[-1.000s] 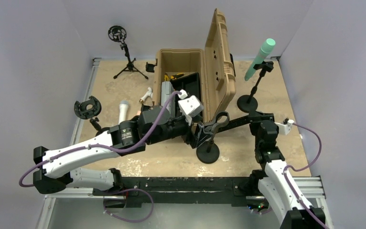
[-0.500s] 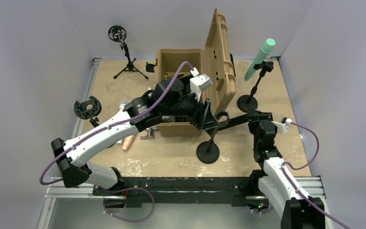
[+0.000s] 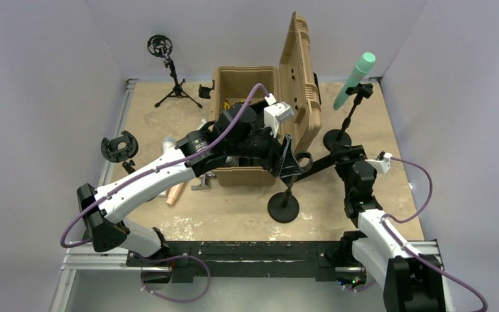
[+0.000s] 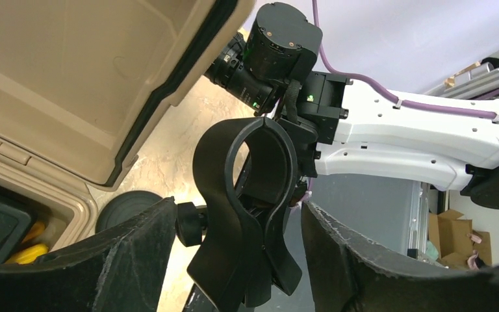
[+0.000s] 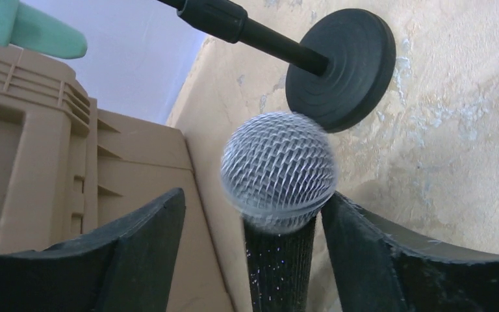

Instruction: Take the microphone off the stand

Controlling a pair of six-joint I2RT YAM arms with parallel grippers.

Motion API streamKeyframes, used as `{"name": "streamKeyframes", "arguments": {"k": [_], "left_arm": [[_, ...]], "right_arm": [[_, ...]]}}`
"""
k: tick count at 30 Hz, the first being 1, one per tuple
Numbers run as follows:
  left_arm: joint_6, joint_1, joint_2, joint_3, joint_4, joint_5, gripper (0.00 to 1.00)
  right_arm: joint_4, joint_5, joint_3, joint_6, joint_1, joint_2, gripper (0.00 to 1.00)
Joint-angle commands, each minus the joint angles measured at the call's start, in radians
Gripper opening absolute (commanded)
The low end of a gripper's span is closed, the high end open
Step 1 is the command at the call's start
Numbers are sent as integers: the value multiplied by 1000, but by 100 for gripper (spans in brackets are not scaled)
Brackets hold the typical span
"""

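Observation:
The microphone (image 5: 278, 170) has a silver mesh head and a dark handle. It stands between my right gripper's fingers (image 5: 357, 240), and the right gripper (image 5: 253, 194) is open around it. From above it shows as a dark bar (image 3: 325, 162) running from the right gripper (image 3: 345, 156) to the stand's black clip (image 3: 303, 158). Its tail does not sit in the clip. The stand's round base (image 3: 283, 208) is on the table. My left gripper (image 3: 292, 162) is open and straddles the clip (image 4: 217, 169), with a gap on each side of it (image 4: 237, 208).
An open tan case (image 3: 230, 73) with its upright lid (image 3: 302, 71) stands behind the clip. A teal microphone (image 3: 356, 78) sits on a second stand with base (image 3: 335, 140), also seen by the right wrist (image 5: 341, 65). A tripod mount (image 3: 169, 71), another mount (image 3: 118, 146) and loose microphones (image 3: 169, 146) lie at left.
My left arm moved slightly to the right, turning its gripper at the stand's clip. The right arm shifted only slightly, its gripper opening around the microphone.

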Motion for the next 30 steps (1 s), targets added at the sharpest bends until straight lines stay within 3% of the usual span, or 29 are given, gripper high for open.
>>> {"name": "streamKeyframes", "arguments": {"k": [1,5,9,18,25,30], "left_arm": [[-24,20,-11,44,38,19,71],[-33,30,3,66,30,42,73],[-23,39,21,86,7,53,73],[-2,68,48,129,-47,65,59],[-31,66,79,62,-14,78,49],[-28,51,50,-101,36,4,49]], "right_arm": [[74,-14,49,-95,-3,28,81],[42,-19,69,-99,-4,33,98],[-31,-6,91,-95,-3,19,99],[-96,-30,95,-190,-4,-55,97],[-170,-33,117,-267,-4,-139,98],[-313,-11,244,-294,-3,-133,99]]}}
